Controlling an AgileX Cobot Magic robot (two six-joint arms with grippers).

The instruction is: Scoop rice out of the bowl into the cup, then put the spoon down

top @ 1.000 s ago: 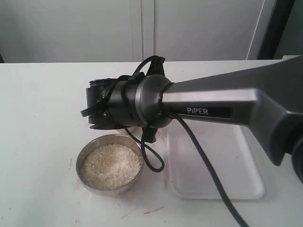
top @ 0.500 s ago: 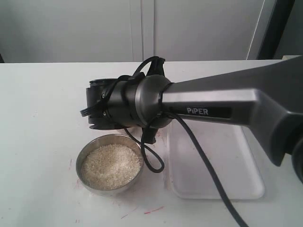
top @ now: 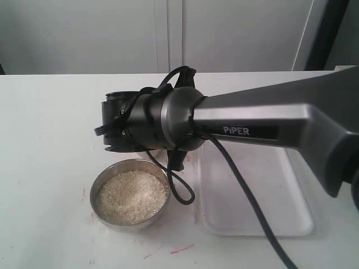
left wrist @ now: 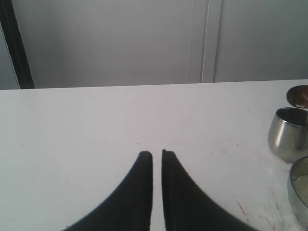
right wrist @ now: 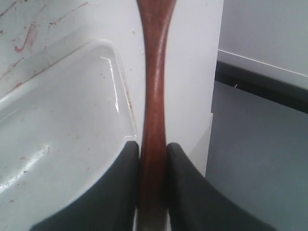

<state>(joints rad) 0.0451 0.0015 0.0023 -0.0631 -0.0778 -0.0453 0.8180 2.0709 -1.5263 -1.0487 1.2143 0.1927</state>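
The steel bowl (top: 94, 193) stands near the table's front, filled with a heap of white rice (top: 132, 197). My right arm's wrist (top: 151, 123) hovers just behind the bowl and hides its own fingers in the exterior view. In the right wrist view my right gripper (right wrist: 154, 144) is shut on the reddish-brown spoon (right wrist: 155, 72) by its handle; the scoop is out of view. The cup (left wrist: 288, 133) stands upright beside the bowl's rim (left wrist: 299, 192) in the left wrist view; the arm hides it in the exterior view. My left gripper (left wrist: 157, 153) is slightly open and empty, low over bare table.
A white tray (top: 252, 193) lies to the right of the bowl, and its rim (right wrist: 120, 91) runs beside the spoon handle. Black cables (top: 182, 190) hang from the right wrist beside the bowl. The spoon's scoop is beyond the cup.
My right arm's wrist has stayed in place. The bowl, rice and tray have not moved.
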